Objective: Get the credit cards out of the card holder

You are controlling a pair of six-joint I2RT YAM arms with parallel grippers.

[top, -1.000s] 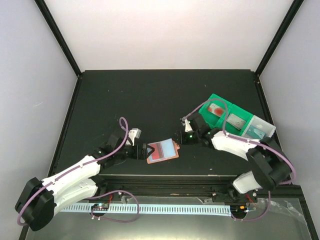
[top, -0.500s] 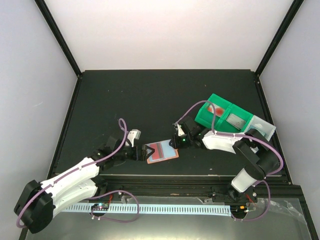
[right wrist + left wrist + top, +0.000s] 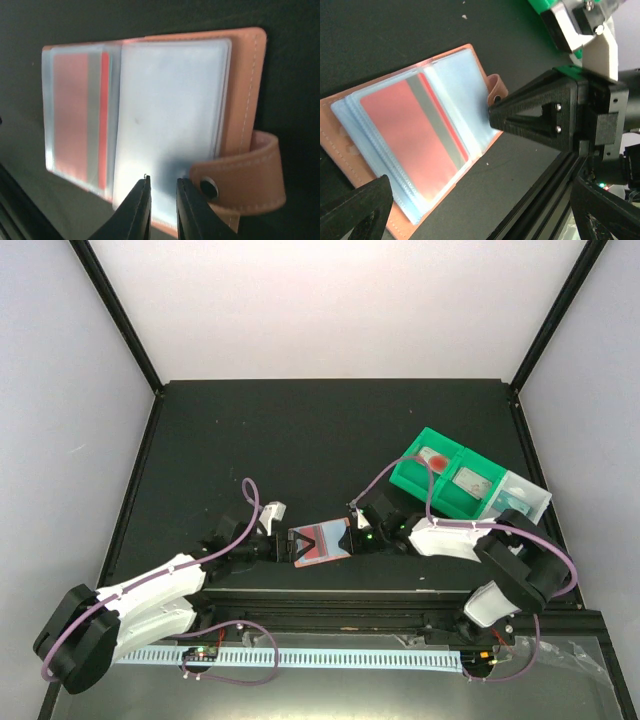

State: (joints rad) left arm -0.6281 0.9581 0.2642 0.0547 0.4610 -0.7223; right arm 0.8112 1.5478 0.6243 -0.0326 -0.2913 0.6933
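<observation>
- Your right claw [image 3: 162,182] is holding its jaws almost together, with only a thin gap showing. The tips are sitting at the edge of the clear blue sleeve beside the brown tab [image 3: 250,175]. You cannot tell whether they are pinching anything.
- Your left claw [image 3: 480,182] is standing wide open, straddling the opposite end of the card holder [image 3: 245,100].
- The card holder is lying open, lining up, at the middle of the table's [image 3: 300,430] near edge. Its long axis is running roughly along that edge, with the tab pointing towards your right arm.
- A red card [image 3: 70,115] with a grey stripe is sitting in the left panel, lying crosswise to the holder.
- The green bins [image 3: 445,472] and clear bin [image 3: 520,498] are sitting by the right edge.
</observation>
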